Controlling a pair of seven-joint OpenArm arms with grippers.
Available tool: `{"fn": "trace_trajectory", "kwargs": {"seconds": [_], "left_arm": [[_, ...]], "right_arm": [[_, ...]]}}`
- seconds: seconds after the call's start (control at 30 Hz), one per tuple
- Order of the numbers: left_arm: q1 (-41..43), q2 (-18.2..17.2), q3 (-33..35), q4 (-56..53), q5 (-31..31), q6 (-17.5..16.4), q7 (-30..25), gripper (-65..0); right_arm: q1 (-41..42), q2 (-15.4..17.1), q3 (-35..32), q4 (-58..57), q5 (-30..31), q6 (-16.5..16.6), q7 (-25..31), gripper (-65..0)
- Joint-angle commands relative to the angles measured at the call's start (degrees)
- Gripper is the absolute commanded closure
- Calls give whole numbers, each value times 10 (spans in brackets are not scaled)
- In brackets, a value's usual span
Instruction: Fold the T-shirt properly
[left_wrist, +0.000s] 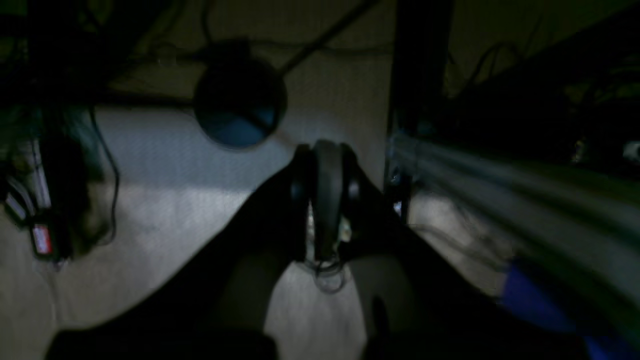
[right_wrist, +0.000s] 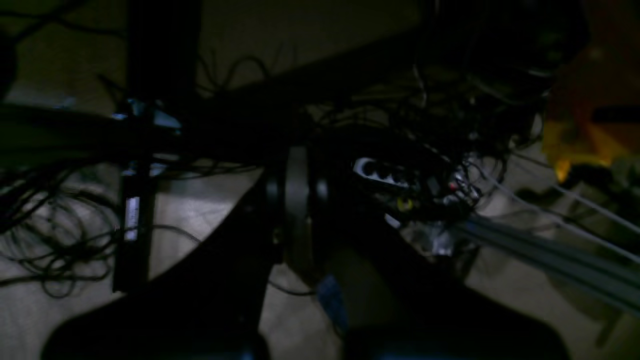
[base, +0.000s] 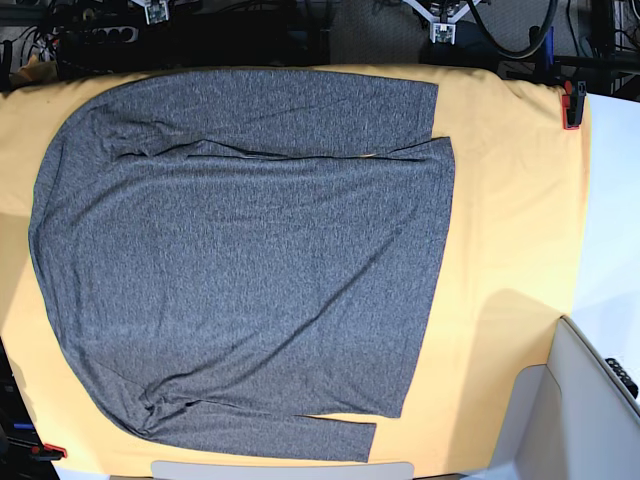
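Note:
The T-shirt (base: 240, 270), plain heathered dark grey, lies spread flat on the yellow-orange table cloth (base: 510, 230) in the base view. Its collar end is to the left and its hem to the right. One long sleeve (base: 280, 110) lies along the far edge and the other (base: 270, 435) along the near edge. The ends of both arms show at the far edge of the base view. In the dim left wrist view, my left gripper (left_wrist: 327, 200) is shut on nothing, over pale floor. My right gripper (right_wrist: 297, 210) is likewise shut and empty in the dark right wrist view. The shirt is in neither wrist view.
Red clamps (base: 571, 105) (base: 50, 452) pin the cloth at two corners. A pale grey unit (base: 590, 400) stands at the near right. A round dark base (left_wrist: 240, 105) and a metal rail (left_wrist: 500, 190) show near the left gripper. Tangled cables (right_wrist: 50, 235) and a power strip (right_wrist: 385, 175) show near the right gripper.

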Motion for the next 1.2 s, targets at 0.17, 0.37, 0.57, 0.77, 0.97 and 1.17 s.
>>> {"fn": "trace_trajectory", "kwargs": {"seconds": [0.17, 0.37, 0.57, 0.77, 0.97, 1.17], "left_arm": [[101, 1, 0, 170, -5, 4, -10, 0], [133, -60, 1, 349, -109, -36, 127, 0], [128, -137, -2, 359, -229, -166, 175, -3], [97, -192, -2, 359, -285, -170, 184, -90], [70, -277, -3, 359, -392, -170, 185, -173], [28, -350, -3, 357, -516, -170, 213, -235]], "right_arm": [[-88, 31, 2, 127, 2, -4, 13, 0], [-161, 64, 2, 276, 3, -4, 13, 0], [-204, 94, 4, 383, 15, -4, 13, 0], [-190, 131, 5, 390, 188, 55, 13, -2], [-144, 181, 9, 394, 388, 103, -15, -52], [-100, 180, 13, 405, 405, 107, -45, -180]]}}
